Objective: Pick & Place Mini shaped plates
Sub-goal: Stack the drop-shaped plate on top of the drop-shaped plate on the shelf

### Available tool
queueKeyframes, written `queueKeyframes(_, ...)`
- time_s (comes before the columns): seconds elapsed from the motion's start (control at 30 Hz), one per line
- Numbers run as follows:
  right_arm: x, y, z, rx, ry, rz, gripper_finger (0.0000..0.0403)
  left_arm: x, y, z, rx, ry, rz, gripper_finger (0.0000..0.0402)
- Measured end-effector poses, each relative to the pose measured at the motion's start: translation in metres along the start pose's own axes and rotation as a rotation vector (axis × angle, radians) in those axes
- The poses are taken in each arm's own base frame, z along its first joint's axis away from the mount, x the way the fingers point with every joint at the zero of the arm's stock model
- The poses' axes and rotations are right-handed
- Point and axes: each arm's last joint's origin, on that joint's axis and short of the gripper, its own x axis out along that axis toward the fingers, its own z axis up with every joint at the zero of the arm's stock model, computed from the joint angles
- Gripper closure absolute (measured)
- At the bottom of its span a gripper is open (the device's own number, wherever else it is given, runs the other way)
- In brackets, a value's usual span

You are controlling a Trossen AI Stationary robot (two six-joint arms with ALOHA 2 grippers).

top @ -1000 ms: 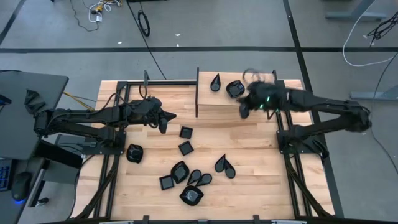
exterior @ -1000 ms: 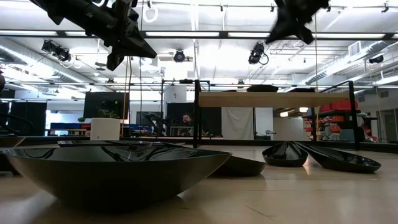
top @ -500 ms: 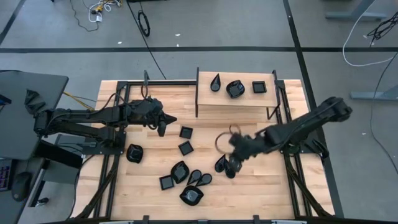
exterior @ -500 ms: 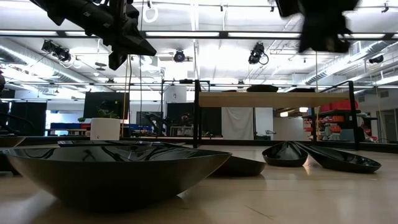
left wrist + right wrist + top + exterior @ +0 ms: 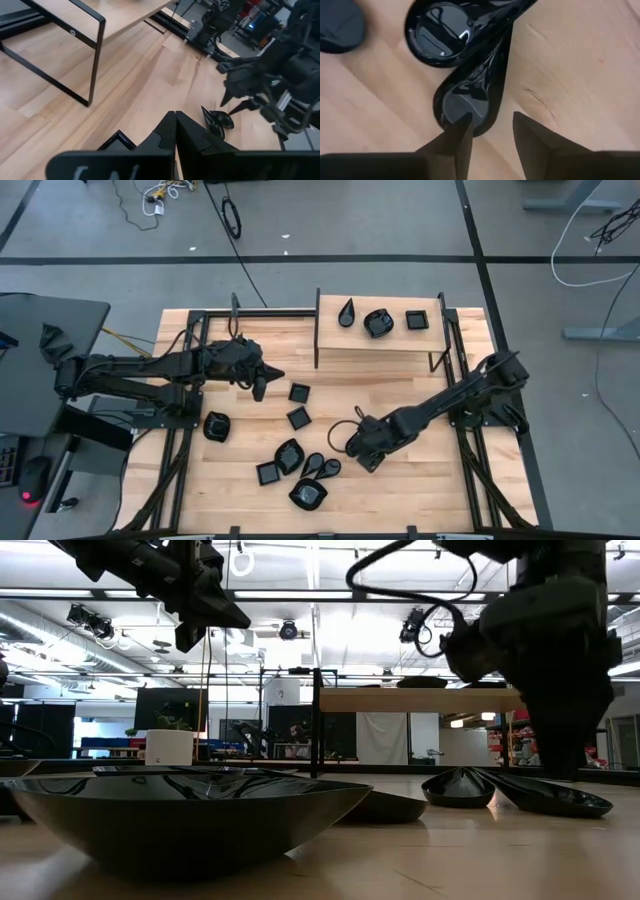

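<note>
Glossy black mini shaped plates lie scattered on the wooden table. Two teardrop ones (image 5: pixel 452 35) (image 5: pixel 470 97) lie side by side near the table's middle. My right gripper (image 5: pixel 492 125) (image 5: pixel 365 455) points down over the nearer teardrop's round end, open. One finger (image 5: pixel 460 130) stands over its bowl, the other (image 5: pixel 525 130) beyond its rim. Three plates (image 5: pixel 378 322) sit on the raised shelf (image 5: pixel 380 348). My left gripper (image 5: pixel 262 383) (image 5: pixel 175 117) hovers shut above the table's left half, holding nothing. My right gripper comes from above at the round end (image 5: pixel 465 107) of the nearer teardrop plate, its fingers astride the rim. I cannot tell whether a fingertip touches the plate. The plate lies flat on the table.
Square plates (image 5: pixel 299 392) (image 5: pixel 298 417), rounded ones (image 5: pixel 216 426) (image 5: pixel 289 455) and more teardrops (image 5: pixel 318 467) lie left of and nearer than my right gripper. The shelf's black frame post (image 5: pixel 318 330) stands at the far middle. A white pot with a plant (image 5: pixel 168 745) shows beyond the table.
My right gripper has swung from the shelf at the far right toward the table's near middle, dropped low and tipped to point down over the teardrop pair. With the arm gone, a square plate shows on the shelf's right end.
</note>
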Motion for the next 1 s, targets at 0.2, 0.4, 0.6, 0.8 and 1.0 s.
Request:
queueKeyframes(0.2, 0.010, 0.002, 0.001, 0.007, 0.006, -0.014, 0.0288, 0.000, 0.000, 0.000, 0.000, 0.006, -0.011, 0.0394)
queueKeyframes(0.4, 0.011, 0.001, 0.001, 0.015, 0.004, -0.018, 0.0347, 0.000, 0.000, 0.000, 0.000, 0.007, -0.011, 0.0394)
queueKeyframes(0.6, 0.011, 0.001, 0.002, 0.009, -0.001, -0.019, 0.0393, 0.000, 0.000, 0.000, 0.000, 0.007, -0.011, 0.0394)
queueKeyframes(0.8, -0.004, 0.002, 0.001, 0.016, 0.006, 0.038, 0.0399, 0.000, -0.001, -0.001, -0.001, 0.012, -0.022, 0.0394)
queueKeyframes(1.0, -0.051, -0.004, -0.001, 0.117, -0.040, 0.179, 0.0401, 0.000, -0.001, -0.001, -0.001, 0.027, -0.049, 0.0394)
